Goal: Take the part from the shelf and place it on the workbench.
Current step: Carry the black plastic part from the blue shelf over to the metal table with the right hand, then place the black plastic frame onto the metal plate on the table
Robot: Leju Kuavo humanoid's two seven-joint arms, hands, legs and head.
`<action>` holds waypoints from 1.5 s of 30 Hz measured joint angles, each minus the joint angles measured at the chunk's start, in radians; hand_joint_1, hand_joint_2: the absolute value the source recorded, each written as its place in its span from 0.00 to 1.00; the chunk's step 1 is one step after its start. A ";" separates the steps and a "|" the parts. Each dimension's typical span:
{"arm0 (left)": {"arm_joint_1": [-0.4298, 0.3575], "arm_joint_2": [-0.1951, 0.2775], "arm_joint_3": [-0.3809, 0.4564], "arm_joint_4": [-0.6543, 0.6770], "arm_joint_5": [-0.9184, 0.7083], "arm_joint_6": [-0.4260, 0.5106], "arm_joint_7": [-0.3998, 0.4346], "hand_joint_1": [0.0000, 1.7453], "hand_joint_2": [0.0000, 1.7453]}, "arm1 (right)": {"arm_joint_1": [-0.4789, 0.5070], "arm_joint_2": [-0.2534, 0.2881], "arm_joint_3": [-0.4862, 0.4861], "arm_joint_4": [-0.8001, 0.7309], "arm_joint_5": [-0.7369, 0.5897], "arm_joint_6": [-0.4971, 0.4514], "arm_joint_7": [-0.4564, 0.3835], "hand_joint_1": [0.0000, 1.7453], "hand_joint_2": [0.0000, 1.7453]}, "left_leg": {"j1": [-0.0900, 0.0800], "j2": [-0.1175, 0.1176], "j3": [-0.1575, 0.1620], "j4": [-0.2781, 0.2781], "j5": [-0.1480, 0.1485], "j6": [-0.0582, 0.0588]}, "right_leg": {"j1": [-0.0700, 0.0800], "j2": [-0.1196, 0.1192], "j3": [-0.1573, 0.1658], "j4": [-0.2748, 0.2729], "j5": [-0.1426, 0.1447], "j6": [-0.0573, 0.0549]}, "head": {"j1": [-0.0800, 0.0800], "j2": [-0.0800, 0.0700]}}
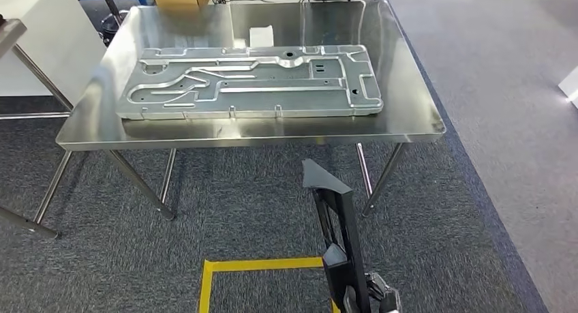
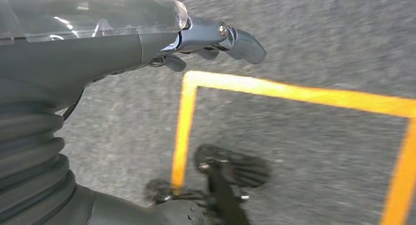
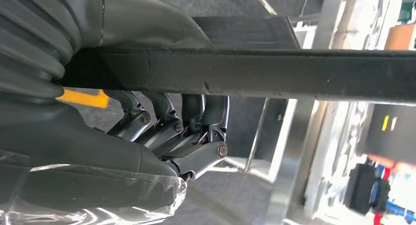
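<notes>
Black part (image 1: 339, 221) stands upright, gripped by right hand (image 3: 162, 132); left hand (image 2: 206, 43) empty, loosely spread.

The right hand (image 3: 167, 132) wraps its fingers (image 3: 147, 119) around a black part (image 3: 274, 73); the left hand (image 2: 216, 38) hangs with fingers loosely extended, holding nothing.

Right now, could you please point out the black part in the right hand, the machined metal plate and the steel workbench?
Black part (image 1: 339, 217), head view: middle of its long bar.
Right hand (image 3: 169, 132), right wrist view: fingers curled around the part.
Machined metal plate (image 1: 252, 81), head view: centre of its grooved face.
Steel workbench (image 1: 409, 115), head view: bare top near its right edge.
</notes>
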State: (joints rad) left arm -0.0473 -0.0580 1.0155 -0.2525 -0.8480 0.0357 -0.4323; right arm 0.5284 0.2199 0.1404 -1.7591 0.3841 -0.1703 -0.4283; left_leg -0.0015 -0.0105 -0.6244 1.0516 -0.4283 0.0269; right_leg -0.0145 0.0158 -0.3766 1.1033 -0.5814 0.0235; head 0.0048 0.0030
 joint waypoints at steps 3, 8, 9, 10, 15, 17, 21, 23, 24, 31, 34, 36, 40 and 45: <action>-0.003 0.000 0.001 0.000 -0.001 -0.001 -0.001 0.00 1.00 | -0.003 0.001 -0.010 0.001 0.002 0.008 -0.001 1.00 1.00 | 0.005 -0.001 0.067 -0.033 -0.028 0.012 | 0.000 -0.006 -0.155 0.186 -0.018 0.003 | 0.005 0.000; 0.000 -0.002 0.009 0.000 -0.003 -0.001 -0.006 0.00 1.00 | 0.001 0.012 -0.035 0.004 0.028 0.035 -0.005 1.00 1.00 | 0.005 -0.013 0.175 -0.053 -0.102 0.005 | 0.002 -0.010 -0.293 0.094 -0.129 0.005 | 0.010 0.000; 0.001 -0.004 0.010 0.001 -0.004 -0.001 -0.007 0.00 1.00 | 0.003 0.016 -0.040 0.005 0.033 0.039 -0.006 1.00 1.00 | 0.004 -0.014 0.194 -0.050 -0.121 0.002 | 0.005 -0.010 -0.305 0.043 -0.039 0.000 | 0.010 0.000; 0.001 -0.006 0.011 0.001 -0.004 -0.001 -0.008 0.00 1.00 | 0.004 0.020 -0.045 0.006 0.037 0.041 -0.006 1.00 1.00 | 0.002 -0.016 0.207 -0.049 -0.138 -0.002 | 0.009 -0.009 -0.311 0.004 0.053 -0.008 | 0.009 0.000; -0.005 -0.008 0.013 0.002 -0.005 -0.002 -0.013 0.00 1.00 | 0.005 0.041 -0.062 0.008 0.046 0.051 -0.008 1.00 1.00 | 0.003 -0.014 0.221 -0.015 -0.151 -0.031 | 0.013 -0.005 -0.285 -0.055 0.163 -0.050 | 0.006 0.000; -0.010 -0.009 0.014 0.003 -0.007 -0.002 -0.014 0.00 1.00 | 0.004 0.050 -0.067 0.009 0.051 0.054 -0.009 1.00 1.00 | 0.006 -0.006 0.167 0.082 -0.164 -0.040 | 0.008 -0.007 -0.255 -0.074 0.153 -0.060 | 0.002 0.000; -0.009 -0.009 0.018 0.003 -0.011 -0.003 -0.013 0.00 1.00 | 0.004 0.062 -0.077 0.013 0.062 0.060 -0.010 1.00 1.00 | 0.015 0.002 0.047 0.208 -0.246 -0.055 | 0.007 -0.007 -0.210 -0.081 0.119 -0.063 | -0.001 0.000; -0.009 -0.009 0.019 0.003 -0.012 -0.003 -0.012 0.00 1.00 | 0.004 0.068 -0.083 0.017 0.067 0.066 -0.010 1.00 1.00 | 0.019 0.004 0.048 0.119 -0.162 -0.057 | 0.006 -0.006 -0.185 -0.080 0.100 -0.059 | -0.001 0.000; -0.008 -0.009 0.020 0.003 -0.012 -0.003 -0.011 0.00 1.00 | 0.004 0.070 -0.085 0.018 0.069 0.068 -0.010 1.00 1.00 | 0.020 0.004 0.058 0.063 -0.110 -0.057 | 0.006 -0.005 -0.173 -0.080 0.092 -0.055 | -0.001 0.000; -0.007 -0.009 0.030 0.003 -0.013 -0.005 -0.010 0.00 1.00 | 0.002 0.081 -0.096 0.022 0.083 0.067 -0.018 1.00 1.00 | 0.017 0.007 0.071 -0.036 -0.040 -0.016 | 0.009 -0.008 -0.175 -0.054 0.051 -0.016 | -0.003 0.000; -0.010 -0.009 0.034 0.003 -0.019 -0.010 -0.009 0.00 1.00 | -0.003 0.083 -0.097 0.015 0.111 0.050 -0.034 1.00 1.00 | 0.017 0.009 0.075 -0.042 -0.041 -0.002 | 0.007 -0.010 -0.265 0.120 -0.032 -0.009 | 0.000 0.000; -0.010 -0.010 0.035 0.003 -0.027 -0.014 -0.008 0.00 1.00 | -0.007 0.081 -0.092 -0.007 0.131 0.021 -0.038 1.00 1.00 | 0.014 0.009 0.078 -0.040 -0.045 0.000 | 0.006 -0.011 -0.316 0.199 -0.042 -0.008 | 0.000 0.000; -0.012 -0.013 0.035 0.004 -0.051 -0.020 -0.006 0.00 1.00 | -0.044 0.033 -0.037 -0.104 0.177 -0.124 0.018 1.00 1.00 | 0.009 0.006 0.092 -0.035 -0.060 -0.008 | 0.010 -0.011 -0.234 -0.002 0.089 -0.023 | 0.000 0.000; -0.018 -0.016 0.037 0.005 -0.070 -0.029 -0.004 0.00 1.00 | -0.122 -0.065 0.042 -0.222 0.205 -0.242 0.107 1.00 1.00 | 0.005 0.006 0.097 -0.034 -0.073 -0.031 | 0.012 -0.009 -0.198 -0.082 0.107 -0.039 | 0.000 0.000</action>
State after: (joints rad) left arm -0.0651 -0.0739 1.0529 -0.2476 -0.9175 0.0065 -0.4360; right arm 0.4062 0.1552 0.1820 -1.9815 0.5889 -0.4119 -0.3210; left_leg 0.0031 -0.0049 -0.5271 1.0175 -0.5009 -0.0041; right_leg -0.0028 0.0072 -0.5748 1.0213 -0.4741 -0.0153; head 0.0045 0.0027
